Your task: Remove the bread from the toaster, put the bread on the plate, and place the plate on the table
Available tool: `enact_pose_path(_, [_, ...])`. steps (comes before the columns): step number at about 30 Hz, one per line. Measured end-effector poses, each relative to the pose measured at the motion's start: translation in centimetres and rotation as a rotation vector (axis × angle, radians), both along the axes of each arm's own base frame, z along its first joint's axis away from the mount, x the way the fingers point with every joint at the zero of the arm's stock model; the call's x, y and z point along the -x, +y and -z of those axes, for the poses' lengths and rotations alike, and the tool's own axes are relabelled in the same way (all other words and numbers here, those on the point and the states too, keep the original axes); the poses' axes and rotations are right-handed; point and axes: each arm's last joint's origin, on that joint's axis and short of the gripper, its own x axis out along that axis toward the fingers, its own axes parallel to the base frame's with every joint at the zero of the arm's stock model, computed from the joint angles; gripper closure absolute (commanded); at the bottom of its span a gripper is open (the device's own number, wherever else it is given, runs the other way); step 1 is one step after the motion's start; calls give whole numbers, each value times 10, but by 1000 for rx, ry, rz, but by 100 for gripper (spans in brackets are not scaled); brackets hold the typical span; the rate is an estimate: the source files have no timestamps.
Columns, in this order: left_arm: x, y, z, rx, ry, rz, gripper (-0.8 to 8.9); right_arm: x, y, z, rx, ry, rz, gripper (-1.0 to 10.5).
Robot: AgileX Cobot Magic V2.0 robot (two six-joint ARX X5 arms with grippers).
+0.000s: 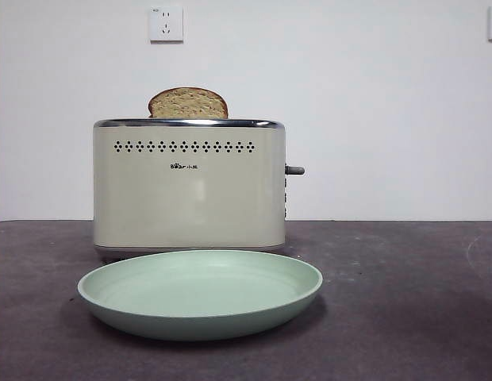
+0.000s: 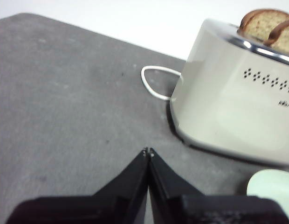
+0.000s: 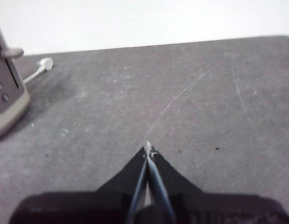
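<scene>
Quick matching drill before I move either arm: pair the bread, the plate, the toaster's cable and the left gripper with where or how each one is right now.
Things:
1. bread
2. plate
3. white cable
4. left gripper

States:
A. jaws shut, holding nothing, over bare table
B. looped on the table beside the toaster
C. sticking up out of the toaster slot
D. flat on the table in front of the toaster

Pairs: 1-C, 2-D, 3-B, 4-A

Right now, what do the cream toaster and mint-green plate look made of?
Boxy cream toaster: likely painted metal or plastic, satin sheen, with a mirror-bright chrome top rim. Round pale mint-green plate: probably matte plastic or melamine; uniform colour and soft, dull highlights, though ceramic can't be excluded.
</scene>
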Motion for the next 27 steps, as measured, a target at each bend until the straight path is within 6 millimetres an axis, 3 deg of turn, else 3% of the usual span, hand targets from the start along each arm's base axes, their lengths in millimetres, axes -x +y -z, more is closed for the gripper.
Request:
enact_pose_path(7, [0,-4,-5,81,-37,119,819,-1,3,-6,-417,-34,-40,958])
enact_pose_path(11, [3,-6,-17,156,-31,210,819,2,6,-28,-538,-51,-157,958])
enact_pose_path(18, [10,-7,-63,186,-8,246,819,4,9,-117,-501,-104,-268,957])
enact_pose_path(27, [1,-9,-146,144,-71,303,819,-25,13,-216,-377,8,-482,954])
